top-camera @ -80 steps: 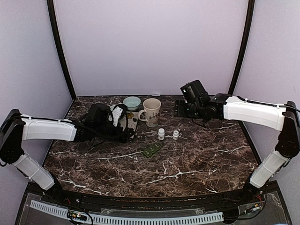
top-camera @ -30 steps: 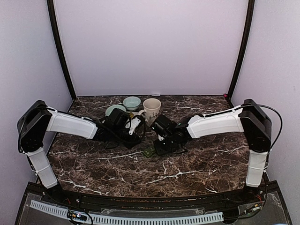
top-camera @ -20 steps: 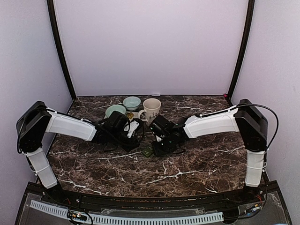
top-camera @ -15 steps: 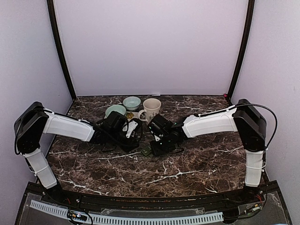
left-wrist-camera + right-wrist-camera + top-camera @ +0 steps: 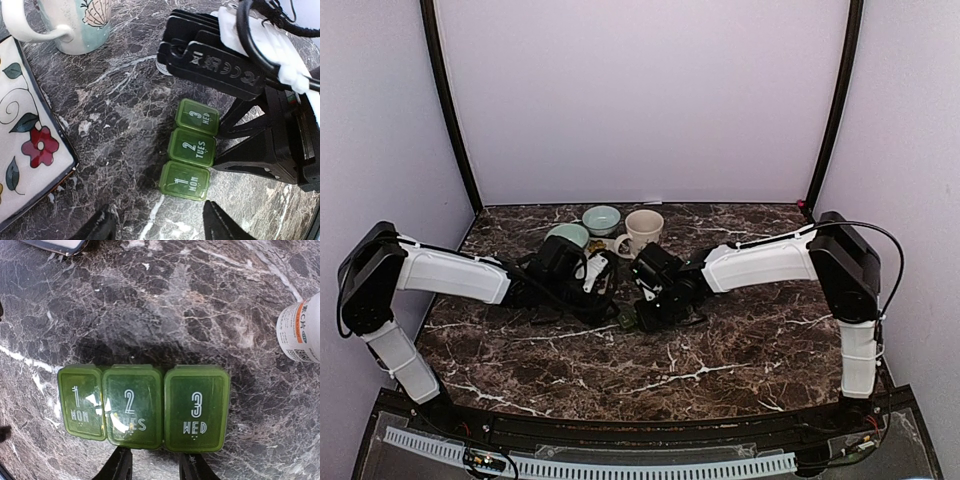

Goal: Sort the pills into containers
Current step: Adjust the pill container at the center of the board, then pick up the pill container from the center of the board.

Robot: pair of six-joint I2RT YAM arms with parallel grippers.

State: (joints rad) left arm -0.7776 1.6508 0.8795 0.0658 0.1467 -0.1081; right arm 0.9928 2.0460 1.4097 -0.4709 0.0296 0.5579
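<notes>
You have one green pill organiser point(image 5: 144, 407) on the tabletop point(image 5: 740, 350), and it counts three compartments in a row: 1 MON point(image 5: 80, 402), 2 TUES point(image 5: 132, 407) and 3 WED point(image 5: 196, 410). You can count one white pill bottle point(image 5: 302, 335) for certain in the right wrist view; a white edge half hidden in the left wrist view may be that one or a second, and you cannot tell which. Beyond those you have one mug point(image 5: 645, 228), one blue bowl point(image 5: 602, 217), one pale green dish point(image 5: 564, 235), one flowered tray point(image 5: 25, 135) and two arms, the left arm point(image 5: 450, 275) and the right arm point(image 5: 760, 262).
</notes>
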